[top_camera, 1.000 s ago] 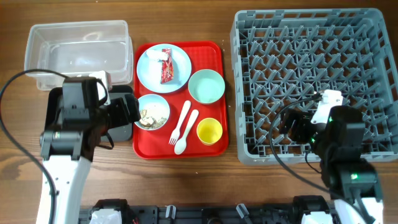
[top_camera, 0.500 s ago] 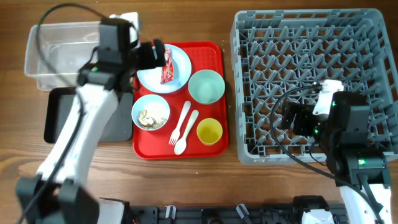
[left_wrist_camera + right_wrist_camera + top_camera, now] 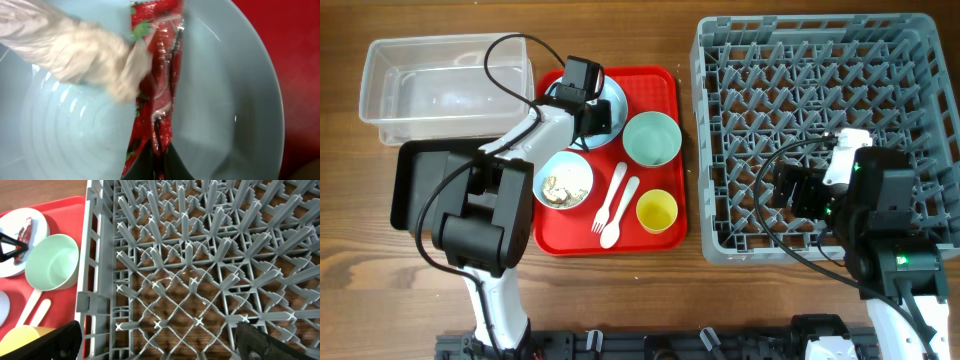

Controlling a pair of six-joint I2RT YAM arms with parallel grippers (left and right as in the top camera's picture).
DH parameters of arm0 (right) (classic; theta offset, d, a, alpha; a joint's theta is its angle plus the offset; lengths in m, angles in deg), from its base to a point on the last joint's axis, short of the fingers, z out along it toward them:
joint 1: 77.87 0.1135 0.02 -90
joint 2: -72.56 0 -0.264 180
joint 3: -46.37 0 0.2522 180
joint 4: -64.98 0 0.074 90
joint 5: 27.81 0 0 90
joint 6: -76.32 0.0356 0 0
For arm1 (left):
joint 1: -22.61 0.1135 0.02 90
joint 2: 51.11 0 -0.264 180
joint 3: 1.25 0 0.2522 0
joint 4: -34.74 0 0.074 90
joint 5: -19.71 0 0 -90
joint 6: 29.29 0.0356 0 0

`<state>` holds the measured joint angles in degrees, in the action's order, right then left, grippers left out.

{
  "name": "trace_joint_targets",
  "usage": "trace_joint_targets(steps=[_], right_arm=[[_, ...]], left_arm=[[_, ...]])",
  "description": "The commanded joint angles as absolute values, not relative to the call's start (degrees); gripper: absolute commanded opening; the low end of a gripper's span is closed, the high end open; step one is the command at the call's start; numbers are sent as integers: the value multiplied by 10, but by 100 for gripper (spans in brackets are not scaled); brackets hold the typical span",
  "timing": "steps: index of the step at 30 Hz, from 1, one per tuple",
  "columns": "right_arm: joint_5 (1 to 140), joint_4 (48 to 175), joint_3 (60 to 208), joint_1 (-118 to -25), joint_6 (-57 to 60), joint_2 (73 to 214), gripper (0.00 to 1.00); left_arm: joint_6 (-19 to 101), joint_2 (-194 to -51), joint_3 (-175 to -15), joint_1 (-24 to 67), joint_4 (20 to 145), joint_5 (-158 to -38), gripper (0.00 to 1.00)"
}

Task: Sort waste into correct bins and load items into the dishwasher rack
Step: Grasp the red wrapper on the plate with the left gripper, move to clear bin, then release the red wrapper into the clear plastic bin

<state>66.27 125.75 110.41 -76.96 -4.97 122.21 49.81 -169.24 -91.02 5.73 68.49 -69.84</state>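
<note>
My left gripper [image 3: 161,145] is shut on the red-and-white snack wrapper [image 3: 159,75], which lies on the pale blue plate [image 3: 235,100]. From overhead this gripper [image 3: 595,118] covers the wrapper on the plate [image 3: 616,96] at the back of the red tray [image 3: 665,85]. One bowl [image 3: 563,182] holds rice-like scraps. The other bowl [image 3: 652,138] is empty. The yellow cup [image 3: 656,211], white fork [image 3: 608,203] and spoon [image 3: 620,215] lie on the tray. My right gripper [image 3: 160,345] stands open over the grey dishwasher rack [image 3: 200,255], holding nothing.
A clear tub [image 3: 440,85] sits at the back left, and the black tray [image 3: 415,185] is in front of it, partly under my left arm. A whitish crumpled piece [image 3: 85,55] lies beside the wrapper. The rack [image 3: 830,60] fills the table's right side.
My left arm swung from over the black tray across to the plate, and its jaws closed on the wrapper. The right arm has barely moved.
</note>
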Motion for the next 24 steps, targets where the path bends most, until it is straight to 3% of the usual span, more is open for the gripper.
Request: trace_joint_targets(steps=[1, 9, 13, 16, 20, 22, 24], right_arm=[[670, 1257, 1116, -772, -60, 1222, 100], [670, 1257, 1116, -772, -61, 1222, 100], [670, 1257, 1116, -772, -61, 1222, 100], [670, 1257, 1116, -772, -61, 1222, 100], [670, 1257, 1116, -772, -61, 1222, 100], [670, 1257, 1116, -772, -61, 1222, 100], [670, 1257, 1116, -772, -61, 1222, 100]], left_arm=[[498, -1675, -909, 57, 709, -685, 4], [472, -1461, -909, 83, 769, -722, 4], [316, -1442, -909, 222, 731, -704, 4], [285, -1476, -909, 294, 701, -704, 5], [285, -1511, -909, 319, 659, -709, 60], [286, -1504, -909, 314, 646, -750, 59], [340, -1497, -909, 266, 643, -829, 65]])
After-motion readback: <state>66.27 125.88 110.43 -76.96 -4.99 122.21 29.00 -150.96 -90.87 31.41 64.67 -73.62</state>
